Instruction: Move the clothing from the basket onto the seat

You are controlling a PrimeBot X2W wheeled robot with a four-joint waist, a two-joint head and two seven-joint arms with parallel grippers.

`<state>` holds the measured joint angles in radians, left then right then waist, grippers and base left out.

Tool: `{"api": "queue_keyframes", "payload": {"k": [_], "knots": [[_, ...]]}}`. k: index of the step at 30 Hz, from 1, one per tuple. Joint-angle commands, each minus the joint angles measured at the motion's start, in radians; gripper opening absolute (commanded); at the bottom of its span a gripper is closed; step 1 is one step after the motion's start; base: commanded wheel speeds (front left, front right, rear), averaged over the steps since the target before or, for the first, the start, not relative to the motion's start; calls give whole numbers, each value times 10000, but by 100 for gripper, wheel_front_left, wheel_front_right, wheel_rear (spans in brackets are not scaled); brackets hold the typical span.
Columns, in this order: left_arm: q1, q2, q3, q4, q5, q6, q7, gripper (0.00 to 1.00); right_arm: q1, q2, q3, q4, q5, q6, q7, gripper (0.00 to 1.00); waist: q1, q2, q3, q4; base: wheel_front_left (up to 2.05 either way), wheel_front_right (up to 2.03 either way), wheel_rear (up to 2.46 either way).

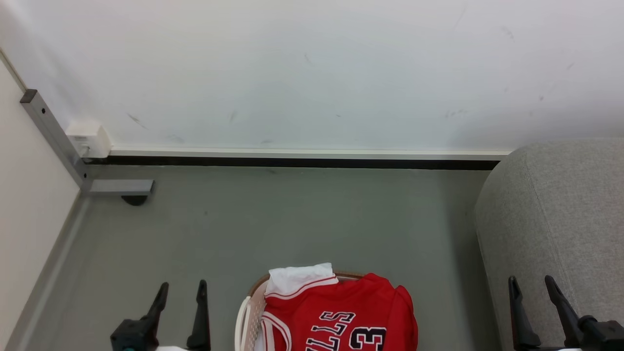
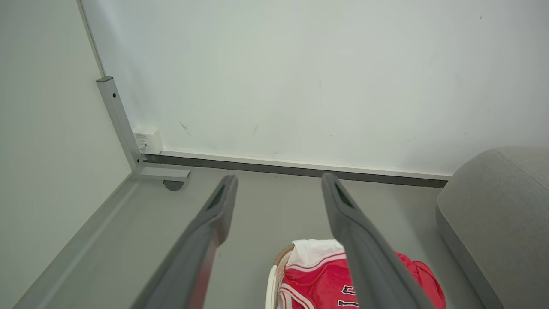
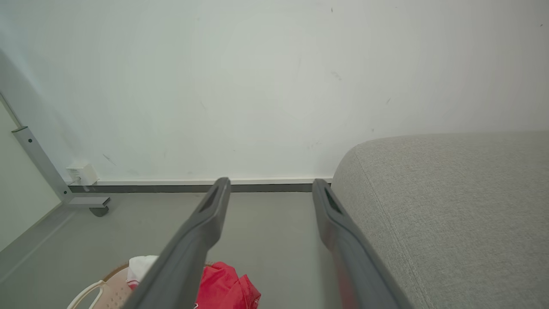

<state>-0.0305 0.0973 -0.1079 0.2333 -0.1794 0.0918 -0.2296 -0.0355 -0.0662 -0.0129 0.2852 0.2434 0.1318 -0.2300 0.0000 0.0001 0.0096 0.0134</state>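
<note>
Floor (image 1: 292,219) open btwn basket (image 1: 245,319) & sofa (image 1: 551,219), wall (image 1: 312,73) blocks beyond.

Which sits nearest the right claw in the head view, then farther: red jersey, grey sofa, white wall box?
1. Grey sofa, close by the right gripper.
2. Red jersey, in the basket to its left.
3. White wall box, far left corner.

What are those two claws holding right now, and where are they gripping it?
Nothing. The left gripper and the right gripper are both open and empty; the red jersey lies in the basket, touched by neither.
</note>
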Motion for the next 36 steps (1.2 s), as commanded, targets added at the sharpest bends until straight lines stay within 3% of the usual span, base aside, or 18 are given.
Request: {"api": "queue_keyframes", "payload": {"k": [1, 17, 24, 30, 36], "knots": [[112, -6, 40, 61, 252, -4, -105, 100, 58, -38, -36, -10, -153, -18, -100, 100, 0, -1, -5, 8, 0, 0, 0], [130, -239, 274, 278, 1331, -224, -371, 100, 66, -225, 132, 69, -872, -21, -371, 100, 0, -1, 88, -54, 0, 0, 0], [86, -310, 412, 330, 1261, -360, -360, 100, -22, -170, 132, 78, -441, -21, -362, 100, 0, -1, 253, -165, 0, 0, 0], [-253, -381, 280, 444, 1227, -530, -360, 100, -314, -285, 210, -83, -123, -21, -362, 100, 0, -1, 714, -278, 0, 0, 0], [-1097, -431, -272, 1014, 895, -995, -354, 100, -773, -353, 131, -326, -25, -21, -360, 100, 0, -1, 1688, -424, 0, 0, 0]]}}
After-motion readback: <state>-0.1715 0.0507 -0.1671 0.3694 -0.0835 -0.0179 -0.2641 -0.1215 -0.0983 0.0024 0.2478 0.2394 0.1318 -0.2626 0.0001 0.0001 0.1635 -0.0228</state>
